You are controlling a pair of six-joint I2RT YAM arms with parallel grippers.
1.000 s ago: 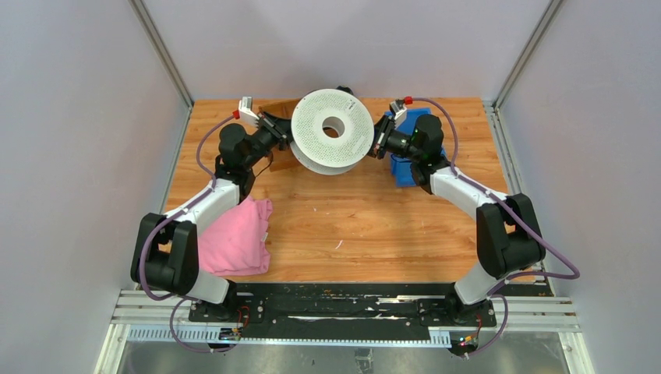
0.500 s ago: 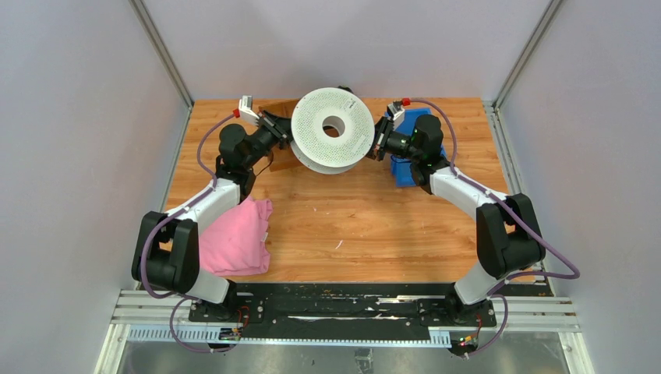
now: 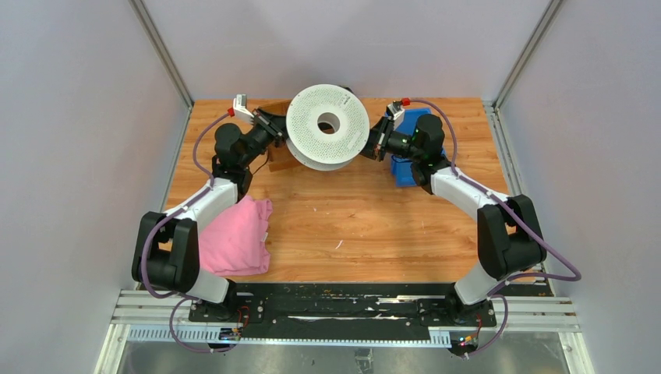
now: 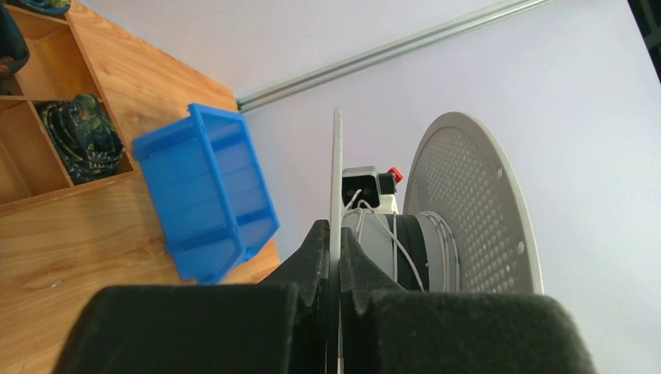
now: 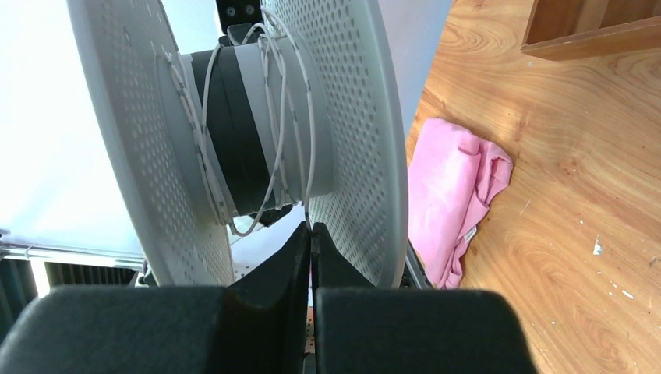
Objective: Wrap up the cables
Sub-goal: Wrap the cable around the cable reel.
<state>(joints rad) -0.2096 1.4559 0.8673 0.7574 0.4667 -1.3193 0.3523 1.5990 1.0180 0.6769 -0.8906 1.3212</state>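
Hovering near the far edge of the wooden table (image 3: 351, 226), between grey walls (image 3: 78, 117), the left gripper (image 4: 334, 241) clamps the spool (image 3: 312, 142); the right gripper (image 5: 311, 238) pinches the cables (image 5: 273, 140).

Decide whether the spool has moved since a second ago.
Yes. In the top view the spool has shifted slightly left and toward the table's far edge, away from the fixed blue bin.

spool (image 3: 308, 134): matt white perforated plastic | cables (image 5: 269, 117): smooth, whitish | table (image 3: 366, 218): smooth grained wood | cloth (image 3: 234, 238): soft pink fabric | bin (image 4: 206, 195): glossy blue plastic
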